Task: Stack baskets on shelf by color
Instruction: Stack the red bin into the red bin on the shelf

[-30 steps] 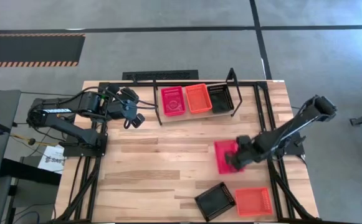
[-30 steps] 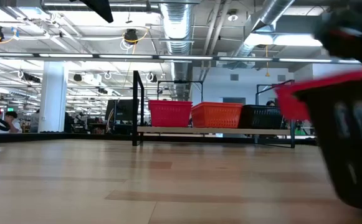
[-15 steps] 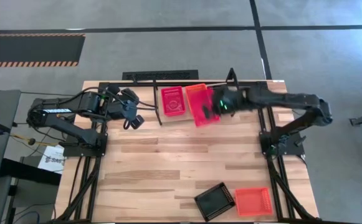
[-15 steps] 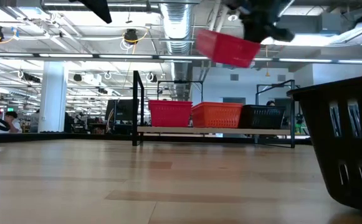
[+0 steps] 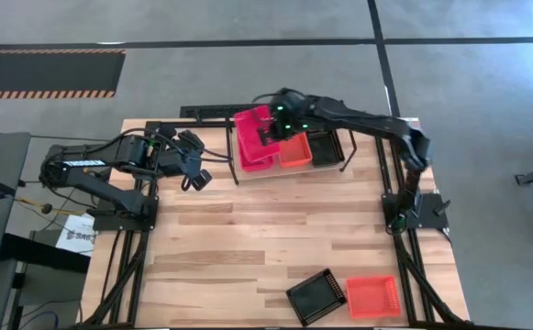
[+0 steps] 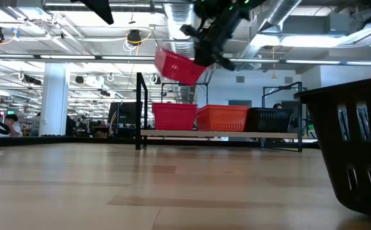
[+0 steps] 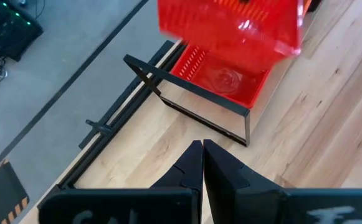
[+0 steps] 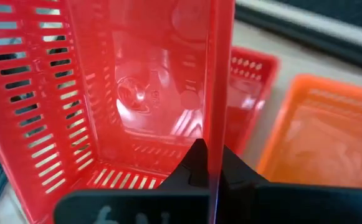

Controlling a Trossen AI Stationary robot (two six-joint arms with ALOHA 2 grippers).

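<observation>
- Red basket [image 5: 252,126] in my right tool [image 5: 273,131], pinched by its side wall, upper centre of the high view; it hangs tilted in the air above the shelf [image 5: 289,170], right over the red basket already seated there [image 5: 257,158].
- Low view: carried basket [image 6: 177,66] sits clearly higher than the shelf row, one corner dipped, not touching anything yet.
- Shelf row, left to right in the high view: red, orange basket [image 5: 295,152], black basket [image 5: 324,149].
- To do this well I'd level the basket first, square its long sides to the seated red one, then come straight down so it nests rather than catching a rim.
- Watch the shelf's upright end loop [image 6: 138,108] just beside the red slot, and don't nudge the orange neighbour.
- I'd let go only once it's sitting flat inside.
- Left tool [image 5: 199,174] is pinched shut with nothing in it, parked at the left of the tabletop [image 5: 248,238], near the shelf end.
- Left to sort, I'd judge: loose black basket [image 5: 316,295] and loose orange basket [image 5: 373,296], lower right of the high view.
</observation>
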